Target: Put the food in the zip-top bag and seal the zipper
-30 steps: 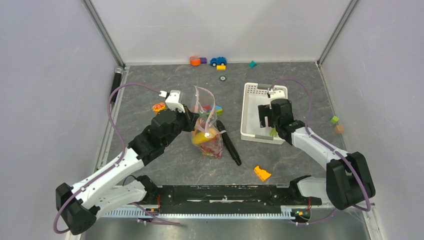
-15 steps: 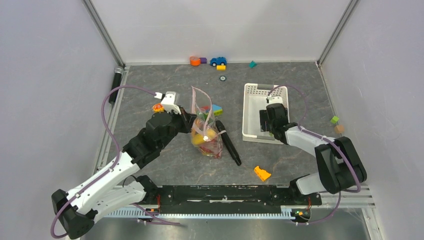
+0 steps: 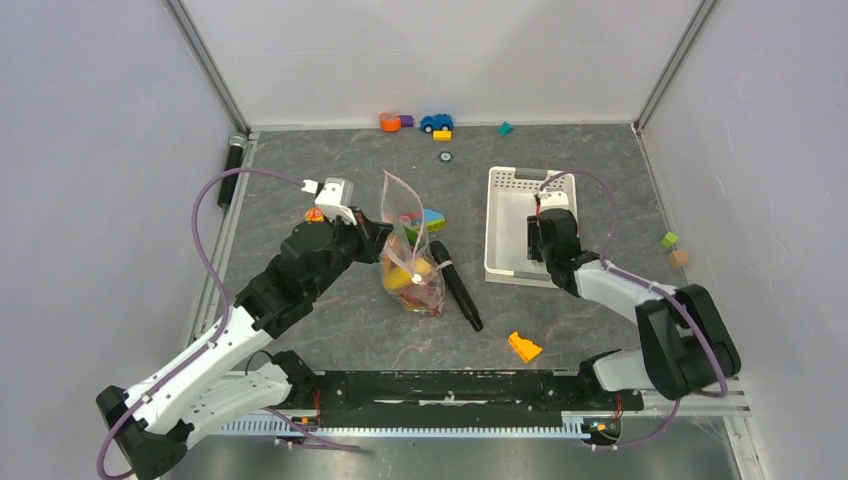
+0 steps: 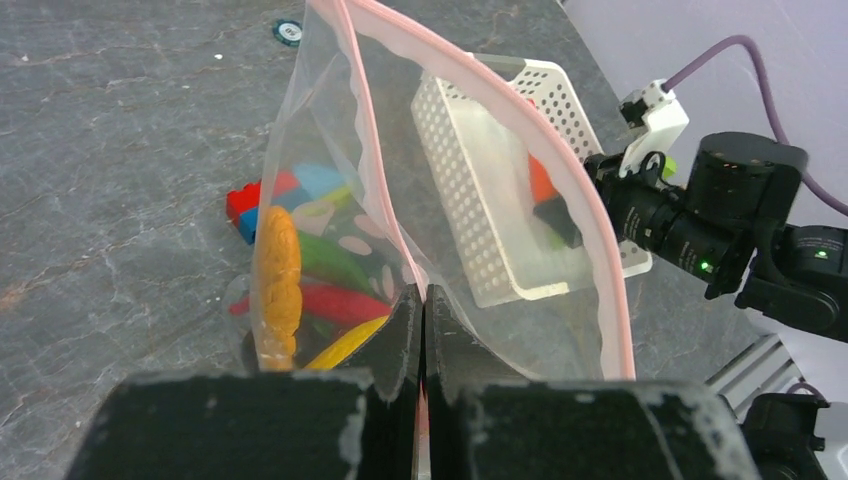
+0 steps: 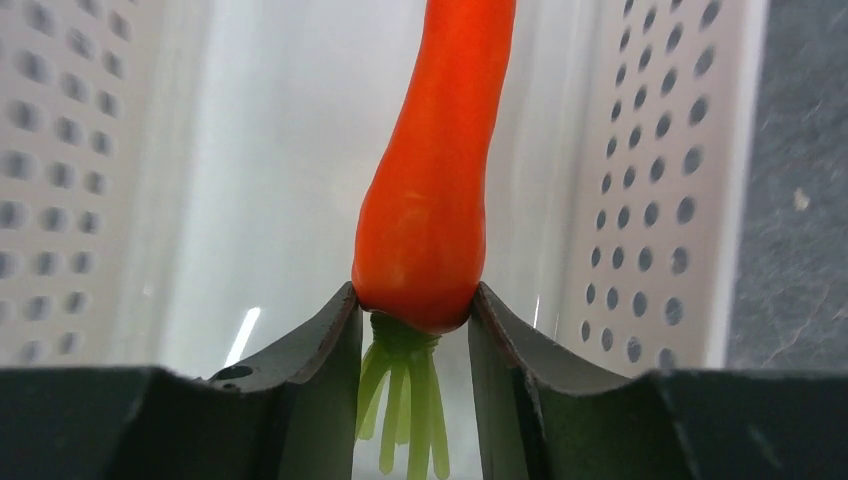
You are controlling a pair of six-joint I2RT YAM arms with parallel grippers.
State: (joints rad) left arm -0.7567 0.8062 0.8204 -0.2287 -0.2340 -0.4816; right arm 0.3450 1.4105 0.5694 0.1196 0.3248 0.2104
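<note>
The clear zip-top bag (image 3: 410, 258) stands mid-table, mouth gaping upward. Inside it lies food: a green pepper (image 4: 335, 262), a red chili (image 4: 345, 303), a yellow piece (image 4: 345, 345) and a bumpy orange piece (image 4: 278, 280). My left gripper (image 4: 422, 295) is shut on the bag's near mouth edge, where the pink zipper (image 4: 617, 300) strip runs. My right gripper (image 5: 413, 295) is down inside the white lattice basket (image 5: 650, 200), its fingers pressed on both sides of the orange carrot (image 5: 435, 170) at its thick end. The carrot's green leaves hang between the fingers.
A black marker (image 3: 457, 285) lies right of the bag, and coloured bricks (image 3: 433, 216) lie behind it. An orange wedge (image 3: 523, 346) sits near the front. Small toys (image 3: 436, 123) line the back wall. Two blocks (image 3: 670, 240) lie at the right, and a small toy (image 3: 318, 214) by the left wrist.
My right gripper has moved deeper into the basket and its jaws have narrowed onto the carrot. The left arm shifted slightly left, still holding the bag's edge.
</note>
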